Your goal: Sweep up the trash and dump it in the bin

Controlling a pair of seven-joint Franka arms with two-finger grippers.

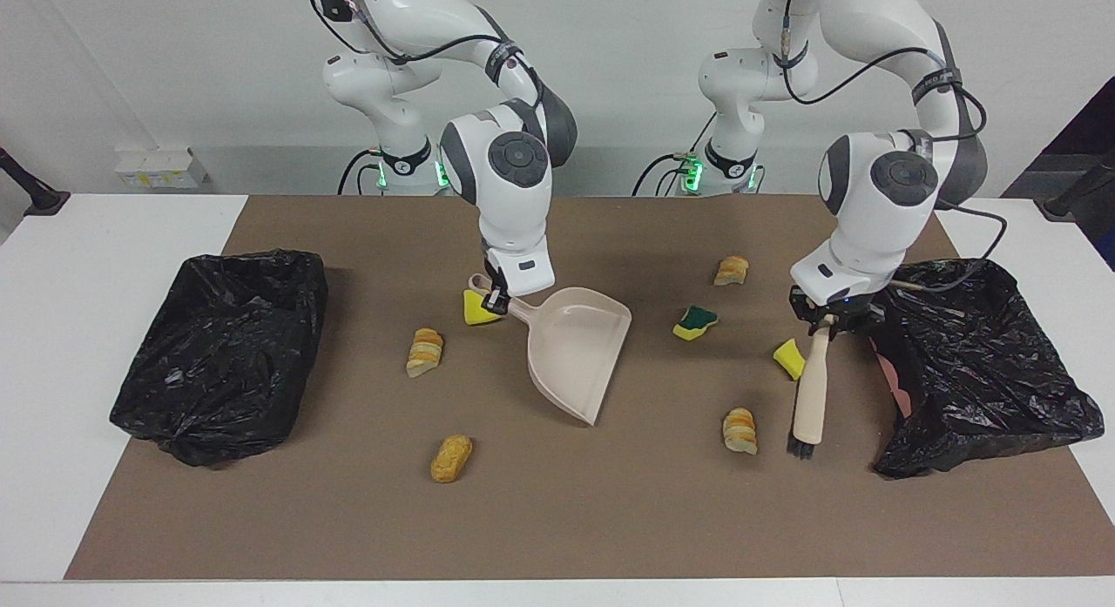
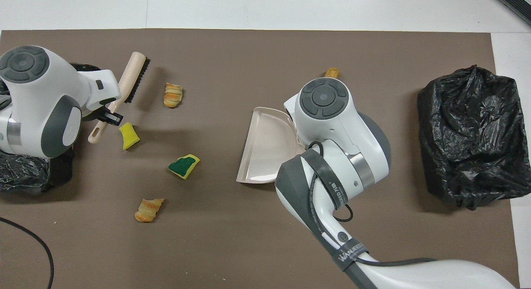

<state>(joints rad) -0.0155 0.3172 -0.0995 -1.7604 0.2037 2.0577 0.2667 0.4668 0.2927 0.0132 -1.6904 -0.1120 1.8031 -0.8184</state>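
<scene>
Left arm reaches out toward its own end of the table, wrist pointing straight down, left gripper (image 1: 824, 321) clamped on the brush (image 1: 810, 396) handle just beside the bin (image 1: 976, 363). Right arm is bent over mid-table well apart from that bin, right gripper (image 1: 496, 300) clamped on the dustpan (image 1: 575, 350) handle.

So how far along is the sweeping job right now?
Done: both tools are picked up, the dustpan in the right pincer, the brush in the left pincer. In hand: the brush is beside a bread-like scrap. Left: all seven scraps still lie on the mat; none is in the pan.
</scene>
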